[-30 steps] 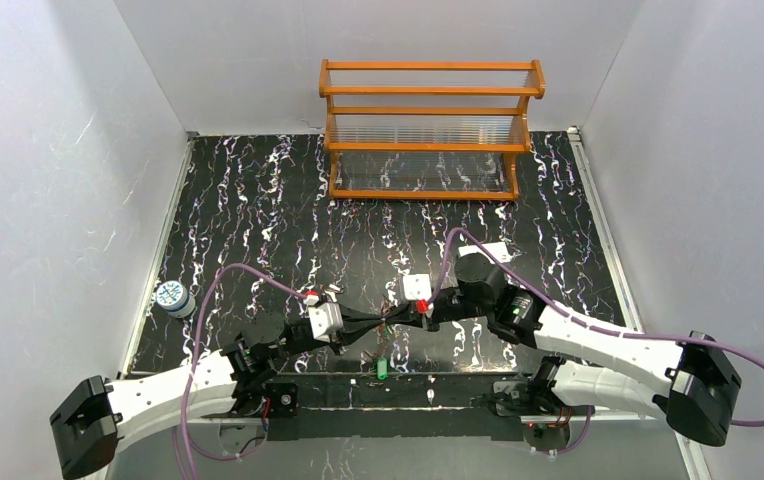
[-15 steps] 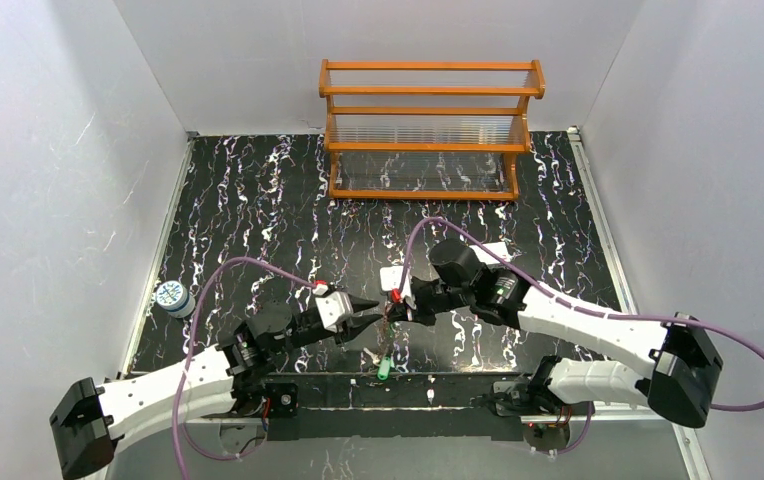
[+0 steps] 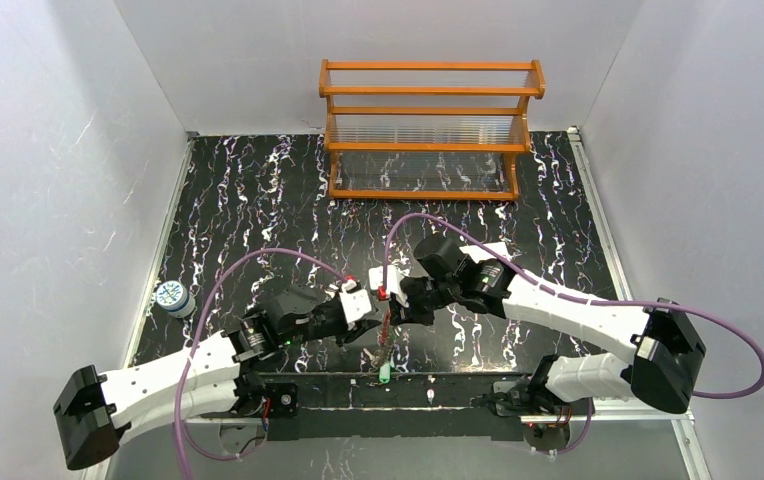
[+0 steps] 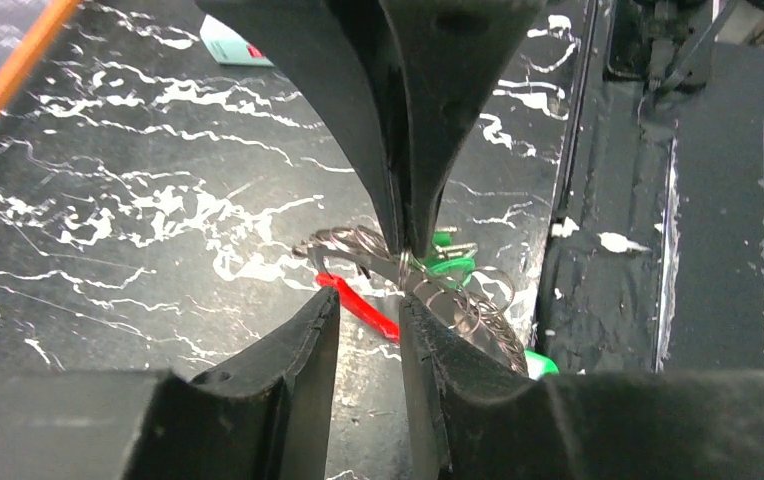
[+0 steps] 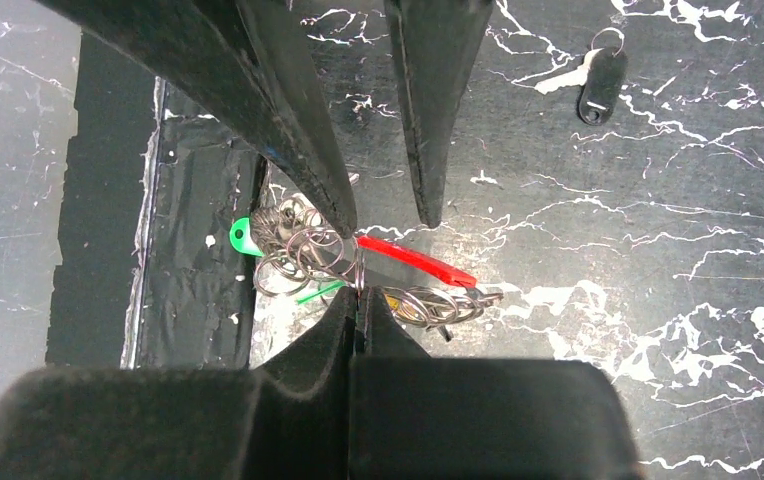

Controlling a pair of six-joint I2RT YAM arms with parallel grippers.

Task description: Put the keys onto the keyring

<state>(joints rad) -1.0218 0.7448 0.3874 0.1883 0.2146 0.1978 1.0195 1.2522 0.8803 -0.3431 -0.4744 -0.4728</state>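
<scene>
Now my right tool (image 5: pixel 358 297) clenched on keyring (image 5: pixel 416 262) wire loop; my left tool (image 4: pixel 368 310) released, jaws either side of its red band; green key (image 5: pixel 242 237) on near side.

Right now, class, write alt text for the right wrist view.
The right hand, shut, pinches a wire loop of the keyring, a tangle of metal rings with a red strip and a green key. The left hand, open, reaches in from the top.
</scene>
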